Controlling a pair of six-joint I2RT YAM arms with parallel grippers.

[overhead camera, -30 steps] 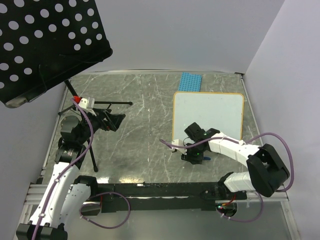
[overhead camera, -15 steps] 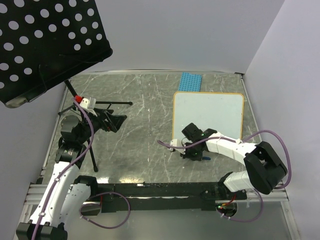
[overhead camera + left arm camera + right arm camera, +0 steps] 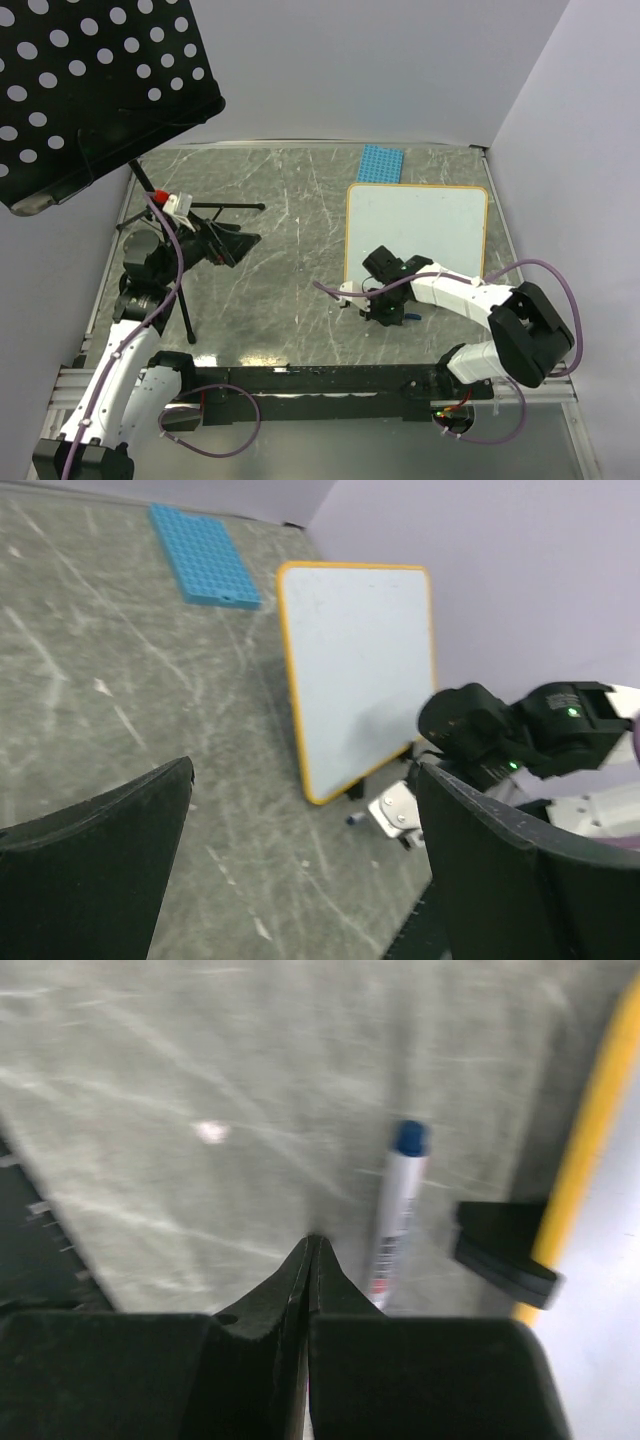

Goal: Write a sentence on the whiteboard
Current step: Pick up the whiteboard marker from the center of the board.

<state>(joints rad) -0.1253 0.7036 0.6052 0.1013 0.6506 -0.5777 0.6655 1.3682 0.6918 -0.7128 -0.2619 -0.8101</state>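
The whiteboard [image 3: 415, 225], white with a yellow-orange rim, lies flat at the right of the table and also shows in the left wrist view [image 3: 360, 670]. Its face looks blank; the sentence is not in view. A white marker with a blue cap [image 3: 395, 1210] lies on the table by the board's near edge, beside a black clip foot [image 3: 505, 1250]. My right gripper [image 3: 312, 1245] is shut with nothing between its fingers, its tips just left of the marker and apart from it [image 3: 385, 310]. My left gripper [image 3: 235, 243] hangs open over the left of the table.
A blue studded plate [image 3: 380, 163] lies behind the whiteboard. A black perforated music stand [image 3: 90, 80] overhangs the far left corner, its tripod legs [image 3: 185, 300] spreading beside my left arm. A grey wall runs along the right side.
My right gripper's jaws have closed fully and it has shifted slightly left; the marker still lies on the table. The left arm has barely moved.
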